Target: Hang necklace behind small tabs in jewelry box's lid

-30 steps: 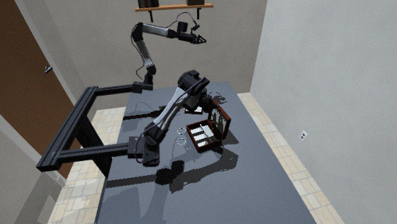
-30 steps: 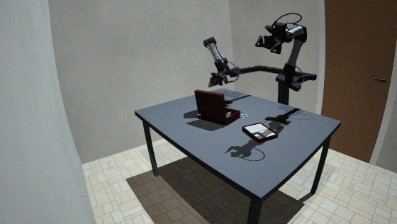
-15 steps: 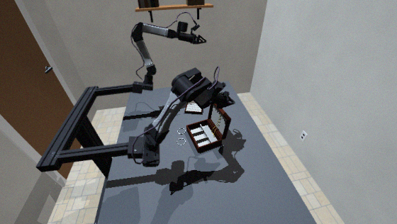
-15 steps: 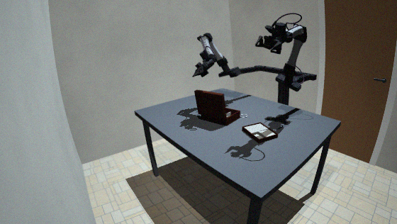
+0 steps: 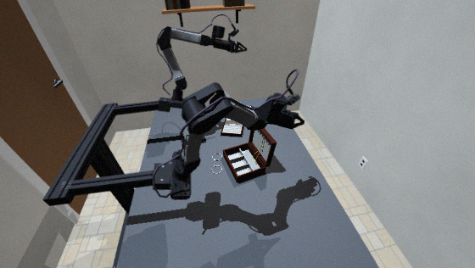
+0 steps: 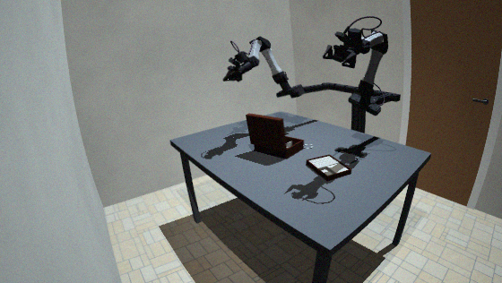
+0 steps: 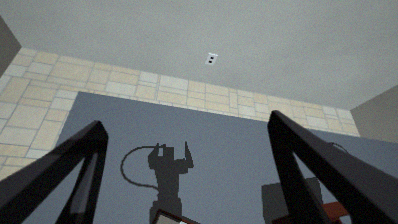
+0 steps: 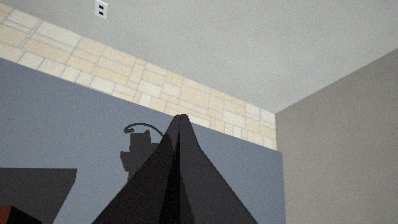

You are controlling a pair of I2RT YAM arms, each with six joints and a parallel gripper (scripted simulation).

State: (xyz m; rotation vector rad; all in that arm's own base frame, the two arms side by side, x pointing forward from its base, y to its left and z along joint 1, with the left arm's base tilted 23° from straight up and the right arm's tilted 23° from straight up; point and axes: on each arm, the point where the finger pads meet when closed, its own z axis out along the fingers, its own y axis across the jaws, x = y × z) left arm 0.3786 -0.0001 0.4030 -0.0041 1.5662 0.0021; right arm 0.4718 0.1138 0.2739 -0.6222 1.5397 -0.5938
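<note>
top view — jewelry box (image 5: 243, 178) (image 6: 269, 139) upright, lid (image 5: 270, 148) (image 6: 265, 130) open

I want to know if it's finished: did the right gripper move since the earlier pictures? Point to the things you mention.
Yes. The right gripper (image 5: 299, 122) (image 6: 225, 79) (image 8: 182, 122) went up and away from the jewelry box (image 5: 239, 180) (image 6: 265, 134), toward the pale wall.
</note>
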